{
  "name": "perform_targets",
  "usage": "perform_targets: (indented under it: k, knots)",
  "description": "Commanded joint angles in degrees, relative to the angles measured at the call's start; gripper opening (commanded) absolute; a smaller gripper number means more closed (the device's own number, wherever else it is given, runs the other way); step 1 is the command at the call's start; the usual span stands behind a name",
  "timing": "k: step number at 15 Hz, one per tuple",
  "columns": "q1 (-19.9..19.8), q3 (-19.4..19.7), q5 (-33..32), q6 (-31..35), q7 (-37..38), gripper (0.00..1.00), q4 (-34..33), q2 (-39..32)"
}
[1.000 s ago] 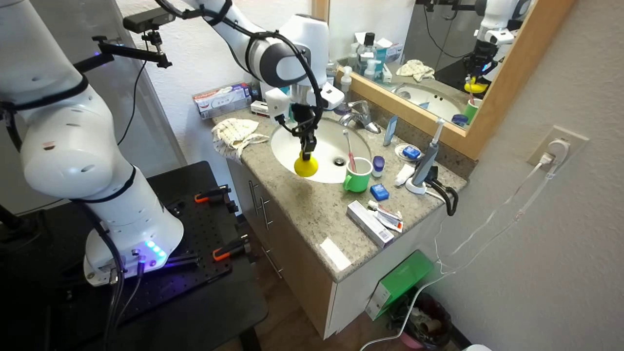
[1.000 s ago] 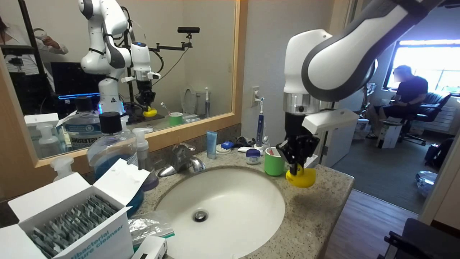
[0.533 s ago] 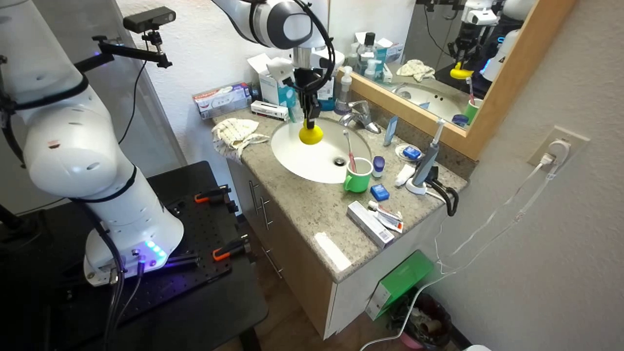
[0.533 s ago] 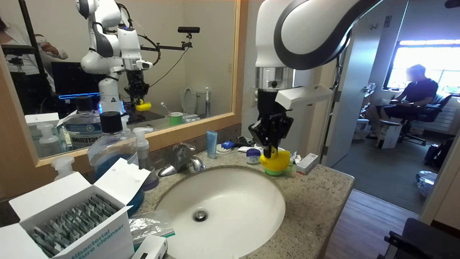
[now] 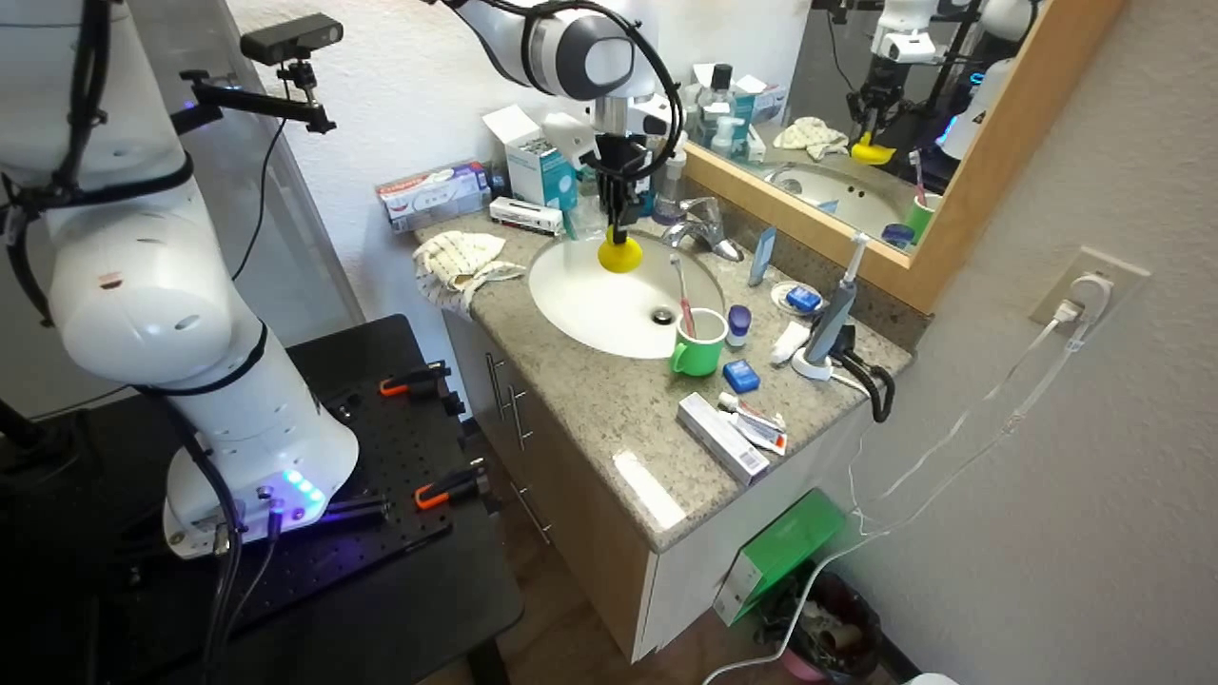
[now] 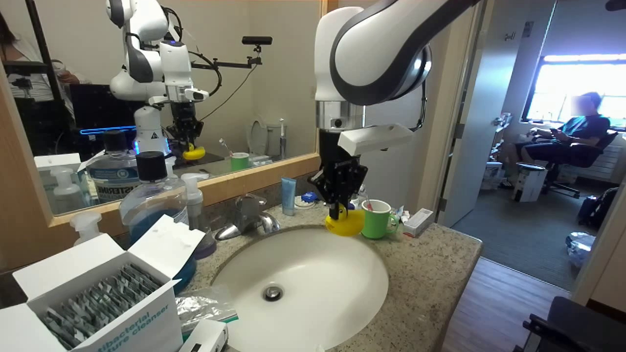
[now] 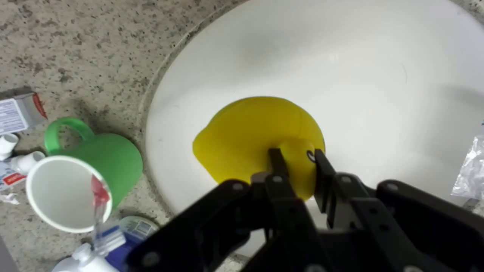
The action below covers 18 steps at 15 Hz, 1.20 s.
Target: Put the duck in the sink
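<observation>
The yellow rubber duck shows in both exterior views and in the wrist view. My gripper is shut on the duck's head, one finger on each side, with an eye showing by the right finger. The gripper also shows from outside, pointing down. The round white sink lies below in the beige speckled counter. In the wrist view the duck is seen against the sink basin. The duck hangs in the air, above rim height, apart from the basin.
A green cup with a toothbrush stands at the sink's rim. The chrome faucet is at the mirror side. An open white box, a mouthwash bottle and a plastic bag are nearby.
My gripper has carried the duck from over the counter edge, past the green cup, to above the sink. In the last half second it moved a little further toward the mirror side.
</observation>
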<state>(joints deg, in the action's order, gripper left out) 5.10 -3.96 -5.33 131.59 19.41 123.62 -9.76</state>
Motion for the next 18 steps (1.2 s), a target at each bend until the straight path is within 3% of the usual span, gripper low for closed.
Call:
perform_targets:
  k: [1,18]
  knots:
    - [0.34,0.28,1.48,-0.89,-2.02,0.05,-4.65,-5.63]
    - [1.53,0.67,4.83,0.5,-3.16,0.05,-15.37,-21.68]
